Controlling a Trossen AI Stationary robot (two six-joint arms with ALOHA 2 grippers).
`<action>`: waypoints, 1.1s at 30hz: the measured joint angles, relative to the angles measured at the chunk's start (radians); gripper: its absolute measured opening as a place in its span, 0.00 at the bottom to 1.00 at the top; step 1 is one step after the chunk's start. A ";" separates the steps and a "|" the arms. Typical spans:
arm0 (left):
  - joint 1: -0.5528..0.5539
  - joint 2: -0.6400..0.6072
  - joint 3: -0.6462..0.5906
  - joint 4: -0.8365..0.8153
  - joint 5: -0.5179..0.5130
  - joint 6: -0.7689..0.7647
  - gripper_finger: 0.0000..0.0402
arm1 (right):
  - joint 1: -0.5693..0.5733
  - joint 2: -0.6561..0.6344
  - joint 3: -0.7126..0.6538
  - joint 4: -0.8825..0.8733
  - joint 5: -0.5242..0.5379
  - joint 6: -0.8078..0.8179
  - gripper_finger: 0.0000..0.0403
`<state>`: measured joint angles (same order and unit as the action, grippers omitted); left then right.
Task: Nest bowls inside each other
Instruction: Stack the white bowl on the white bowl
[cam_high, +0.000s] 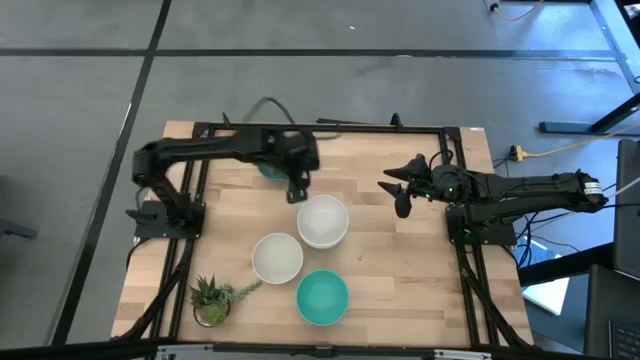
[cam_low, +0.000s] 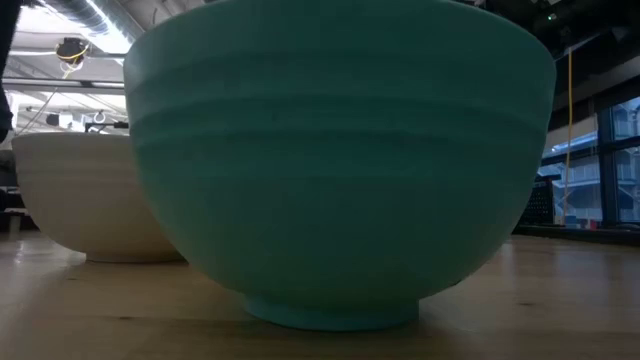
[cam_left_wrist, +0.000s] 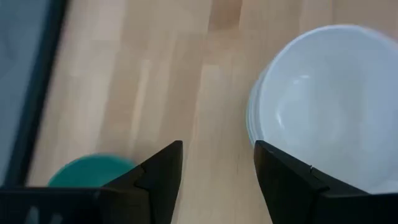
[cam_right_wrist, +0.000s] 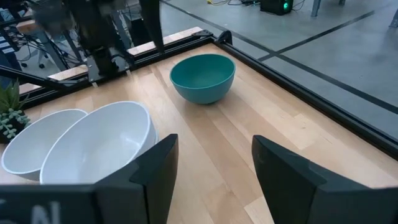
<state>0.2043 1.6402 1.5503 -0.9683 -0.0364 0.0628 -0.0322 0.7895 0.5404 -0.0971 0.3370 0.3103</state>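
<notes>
A white bowl (cam_high: 322, 220) stands mid-table, with more white rims (cam_left_wrist: 252, 118) nested under it. A single white bowl (cam_high: 277, 257) stands nearer, and a bright turquoise bowl (cam_high: 322, 297) nearest, filling the low view (cam_low: 340, 160). A dark teal bowl (cam_high: 268, 168) sits near the far edge, partly hidden under my left arm. My left gripper (cam_high: 298, 195) hovers open between the teal bowl (cam_left_wrist: 87, 171) and the white stack (cam_left_wrist: 323, 106), touching neither. My right gripper (cam_high: 393, 192) waits open to the right of the stack.
A small spiky green plant (cam_high: 212, 298) stands at the near left corner of the table. A black frame (cam_high: 320, 128) runs along the far and side edges. Bare wood (cam_high: 410, 270) lies right of the bowls.
</notes>
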 joint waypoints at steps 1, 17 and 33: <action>0.003 -0.033 0.000 -0.004 0.001 -0.001 0.48 | 0.000 0.000 0.000 0.000 0.000 0.000 0.51; -0.082 -0.259 -0.003 -0.314 0.003 -0.220 0.48 | 0.000 0.000 0.000 0.036 0.000 0.003 0.51; -0.298 -0.252 -0.346 -0.060 0.031 -0.367 0.47 | 0.000 0.000 0.000 0.057 0.000 0.038 0.51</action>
<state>-0.0934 1.3884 1.2040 -1.0278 -0.0051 -0.3042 -0.0319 0.7895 0.5404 -0.0402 0.3370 0.3479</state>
